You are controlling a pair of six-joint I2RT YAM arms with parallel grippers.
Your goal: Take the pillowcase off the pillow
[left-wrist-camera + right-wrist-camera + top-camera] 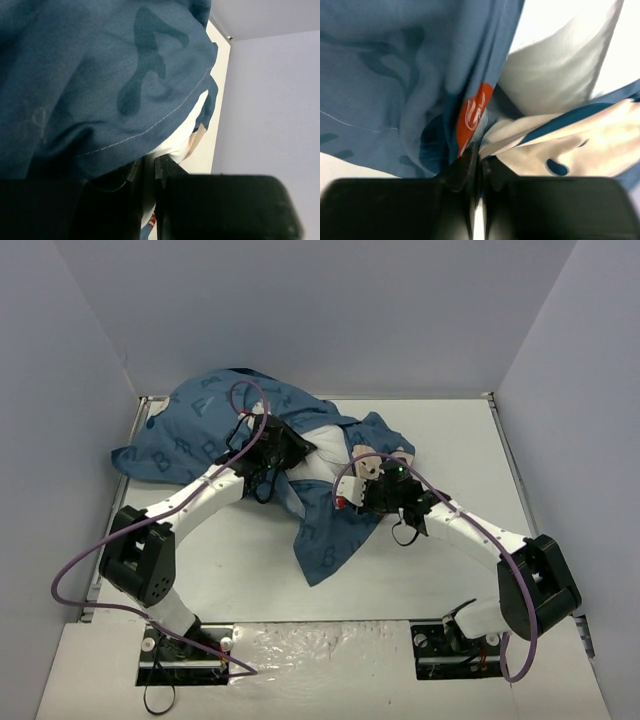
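Observation:
The dark-blue pillowcase (200,425) lies crumpled across the back left of the table, with a flap trailing toward the front (325,545). A patch of the white pillow (325,440) shows at its open end between the two arms. My left gripper (290,452) reaches under the hem. In the left wrist view the pillowcase (100,75) drapes over the gripper (149,165), which is shut on white pillow cloth (177,142). My right gripper (350,492) is shut on a fold of the pillowcase (380,75) by a red patch (475,115). The pillow (555,70) lies behind.
The white table (460,450) is boxed in by pale grey walls at the back (320,320) and both sides. A purple cable (245,390) loops over the pillowcase from the left arm, and another arcs over the right arm (470,520).

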